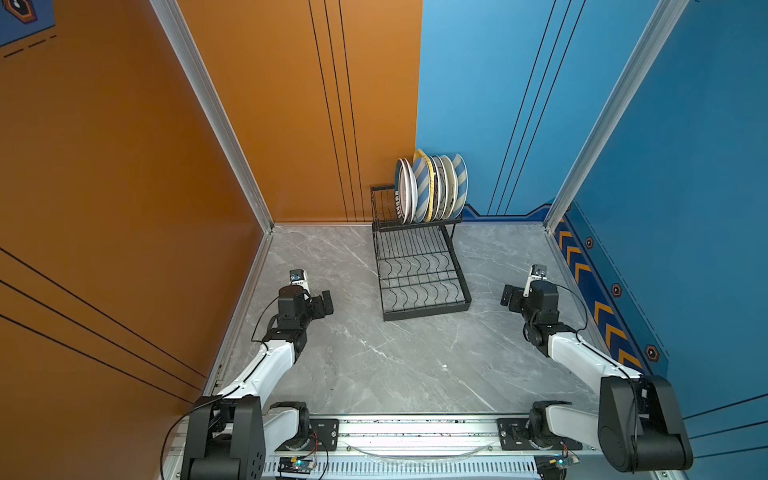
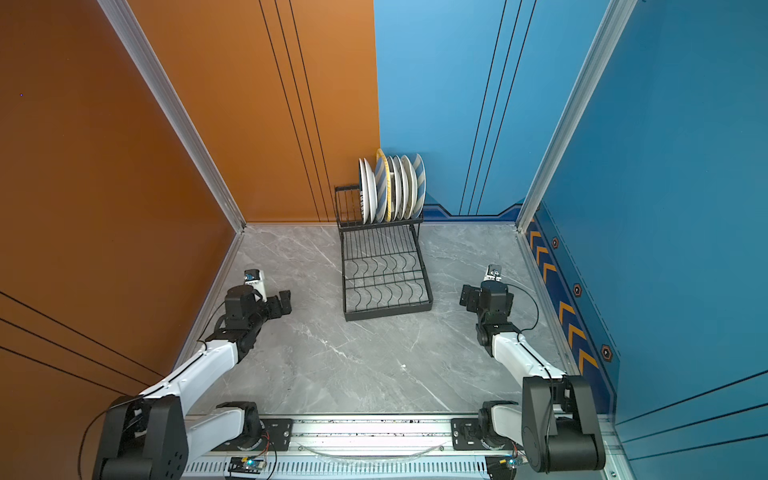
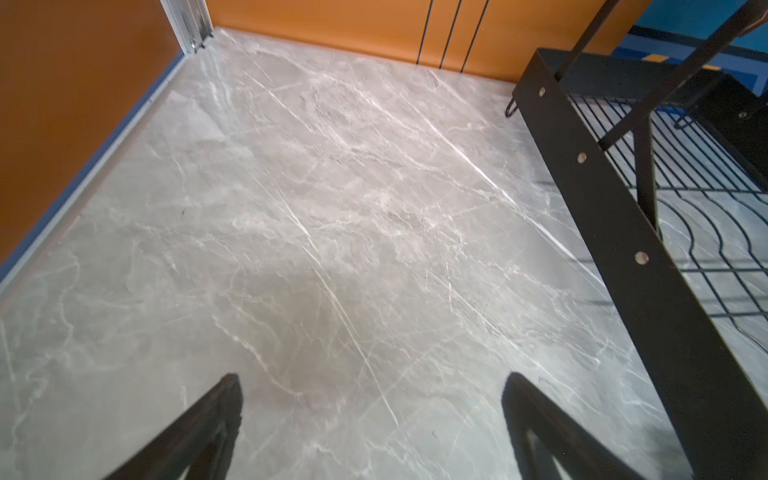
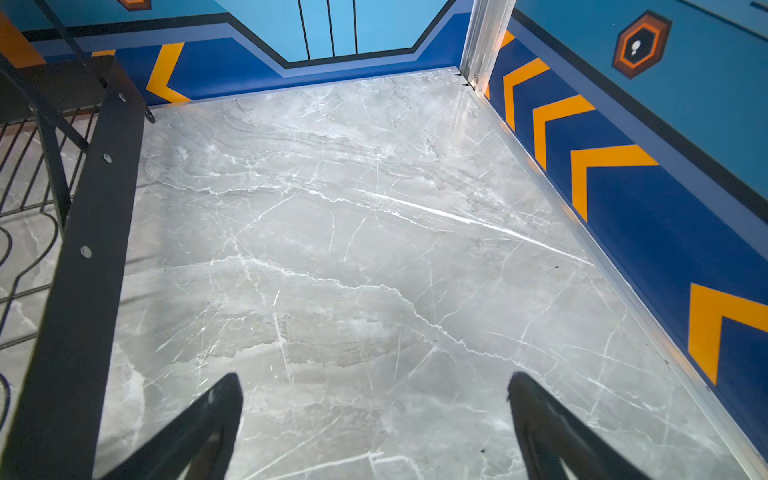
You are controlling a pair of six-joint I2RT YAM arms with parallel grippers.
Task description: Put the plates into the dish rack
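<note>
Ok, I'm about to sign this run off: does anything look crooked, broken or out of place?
Nothing stands out. The plates all stand on edge in the upper tier of the rack; the yellow plate just pokes higher. The left gripper and right gripper hang open, empty.

Both top views look steeply down from high above the near edge onto the whole table (image 1: 374, 365) (nearly one picture). Each wrist camera looks low across it toward the back, catching a side of the rack (image 3: 623, 232).
</note>
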